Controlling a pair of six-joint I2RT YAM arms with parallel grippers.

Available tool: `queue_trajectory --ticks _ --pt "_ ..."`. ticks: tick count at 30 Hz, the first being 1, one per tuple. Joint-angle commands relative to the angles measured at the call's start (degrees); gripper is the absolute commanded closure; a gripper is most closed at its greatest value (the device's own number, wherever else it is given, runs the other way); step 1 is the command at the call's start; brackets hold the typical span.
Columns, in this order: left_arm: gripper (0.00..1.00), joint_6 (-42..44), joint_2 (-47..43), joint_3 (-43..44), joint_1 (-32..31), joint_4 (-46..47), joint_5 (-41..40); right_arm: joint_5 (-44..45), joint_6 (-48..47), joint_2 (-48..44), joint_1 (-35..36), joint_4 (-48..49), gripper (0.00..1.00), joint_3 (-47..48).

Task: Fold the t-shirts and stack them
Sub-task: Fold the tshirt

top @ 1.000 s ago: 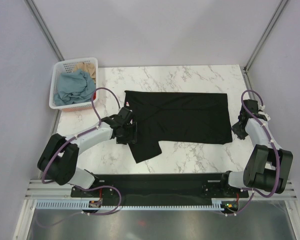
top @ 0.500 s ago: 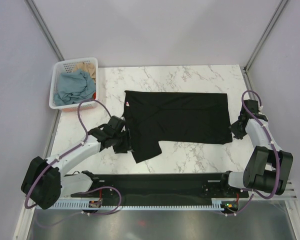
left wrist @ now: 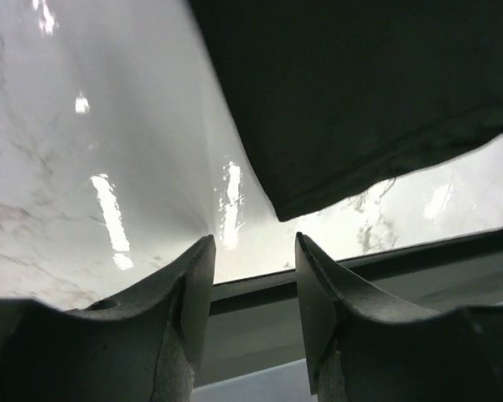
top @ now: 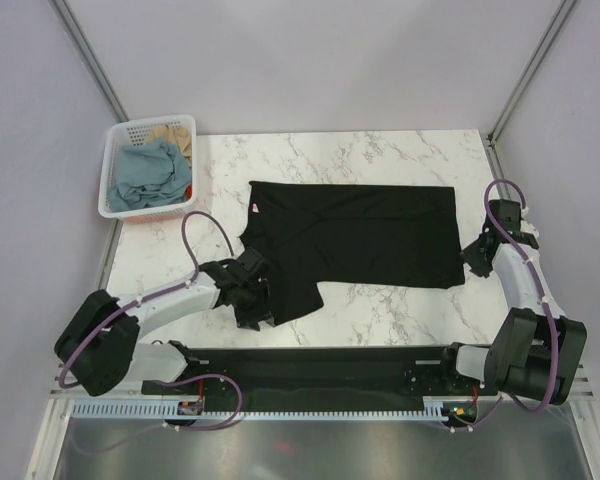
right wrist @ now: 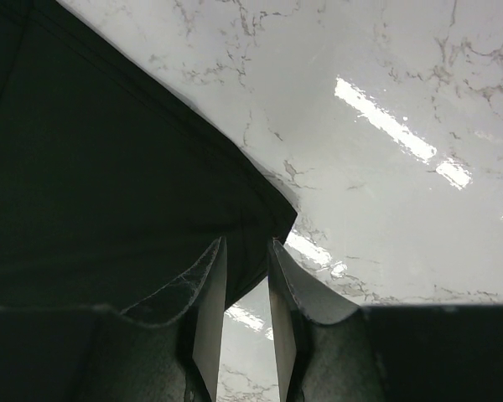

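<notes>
A black t-shirt (top: 365,232) lies spread flat on the marble table, one sleeve (top: 292,295) pointing toward the near edge. My left gripper (top: 257,308) sits low beside that sleeve's left edge. In the left wrist view it (left wrist: 253,251) is open with nothing between its fingers, and the sleeve's corner (left wrist: 318,167) lies just ahead. My right gripper (top: 472,258) is at the shirt's near right corner. In the right wrist view its jaws (right wrist: 247,251) stand a narrow gap apart over that corner (right wrist: 260,209), which lies flat.
A white slotted basket (top: 110,185) at the far left corner holds a dusty blue shirt (top: 145,175) and a tan one (top: 175,135). A black rail (top: 310,358) runs along the table's near edge. Grey walls enclose the table.
My left gripper has slid toward the near edge along the sleeve's left side and its jaws have narrowed a little. The right gripper has stayed at the shirt's corner.
</notes>
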Motion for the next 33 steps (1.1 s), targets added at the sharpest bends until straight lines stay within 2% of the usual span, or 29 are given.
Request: queue_trajectory --ticks 1,6,12,26,28,29,30,33 --pt "0.50 -19.54 3.92 3.68 -2.23 -3.85 -1.49 0.86 -1.33 -2.43 -0.03 0.69 0.66 -1.05" --pt "0.50 -19.99 9.37 8.08 -4.00 -6.67 -5.03 1.04 -1.86 -3.93 0.06 1.30 0.66 -1.93" --pt "0.51 -21.92 12.19 8.17 -4.88 -7.47 -7.65 1.12 -2.83 -5.42 -0.03 1.22 0.66 -2.37" --pt "0.61 -19.11 16.94 11.95 -4.88 -8.52 -12.76 -0.71 -2.91 -7.53 -0.03 1.74 0.66 -4.30" --pt "0.69 -17.89 16.59 12.13 -4.88 -8.52 -13.38 -1.86 -3.26 -7.62 0.06 2.09 0.65 -5.09" --pt "0.74 -17.36 16.24 12.30 -4.88 -8.52 -13.38 -3.08 -3.35 -7.36 -0.03 2.01 0.65 -5.36" --pt "0.84 -16.83 16.06 12.48 -4.88 -8.52 -13.55 -3.70 -3.35 -7.10 -0.03 2.01 0.64 -5.62" --pt "0.98 -15.51 14.39 12.83 -4.97 -8.52 -14.17 -6.34 -2.30 -4.99 -0.03 0.69 0.64 -6.41"
